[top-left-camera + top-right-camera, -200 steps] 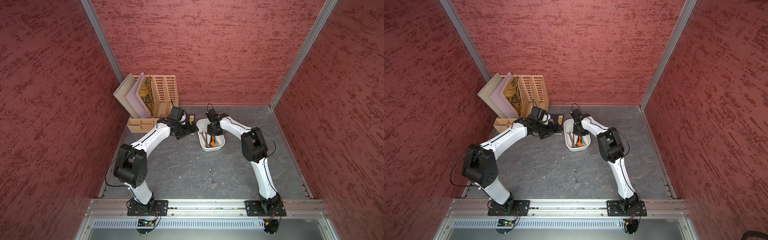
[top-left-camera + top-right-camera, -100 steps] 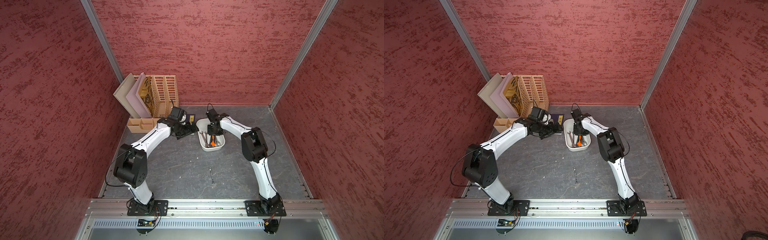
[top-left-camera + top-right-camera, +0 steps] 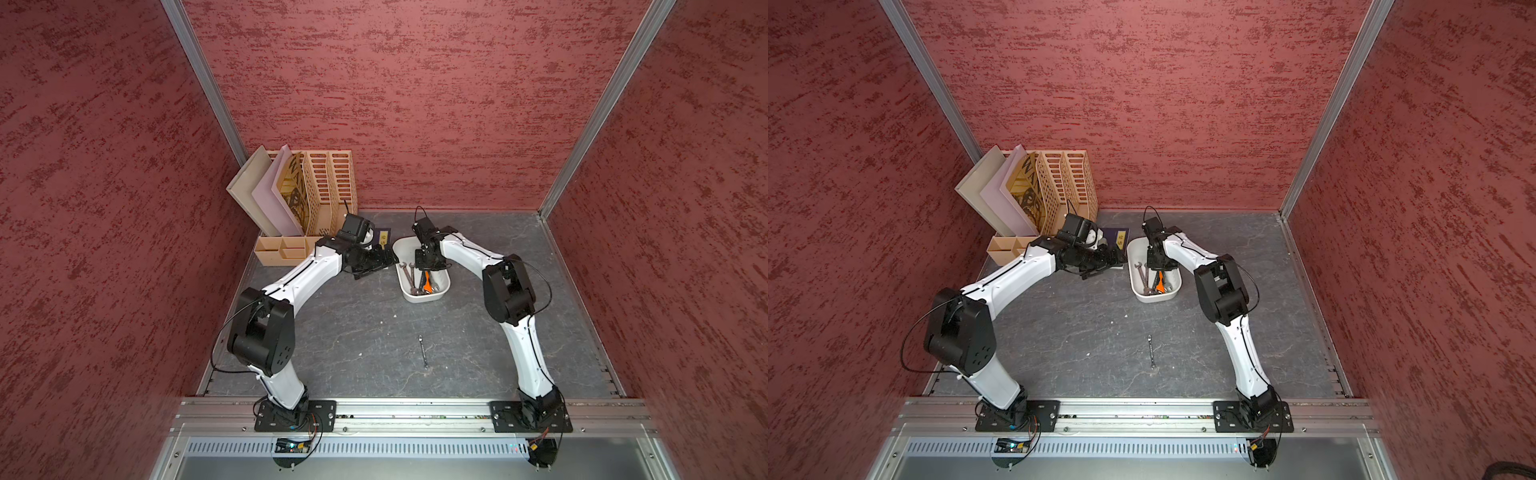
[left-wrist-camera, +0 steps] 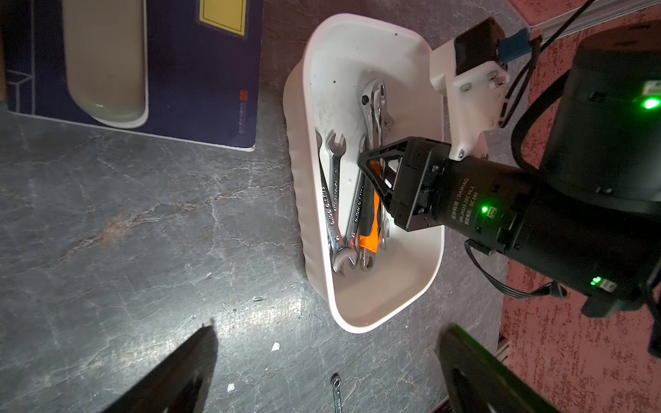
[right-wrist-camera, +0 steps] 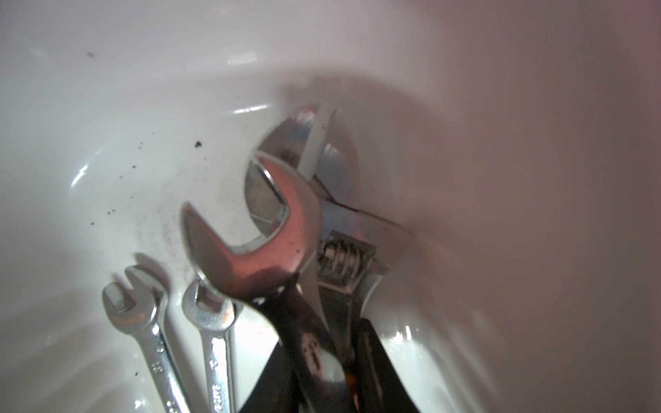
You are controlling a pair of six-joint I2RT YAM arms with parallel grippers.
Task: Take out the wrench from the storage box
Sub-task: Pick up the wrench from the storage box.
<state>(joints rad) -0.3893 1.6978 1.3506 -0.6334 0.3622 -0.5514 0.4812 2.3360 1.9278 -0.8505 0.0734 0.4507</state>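
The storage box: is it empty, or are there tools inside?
Not empty. The storage box holds several wrenches and an orange-handled tool, all lying on its floor in the left wrist view.

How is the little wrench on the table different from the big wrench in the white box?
The little wrench lies flat on the grey table, outside the storage box; the big wrench is inside it. The little wrench lies alone, untouched; the big wrench is pinched by the right gripper, beside other wrenches. Both are shiny silver metal.
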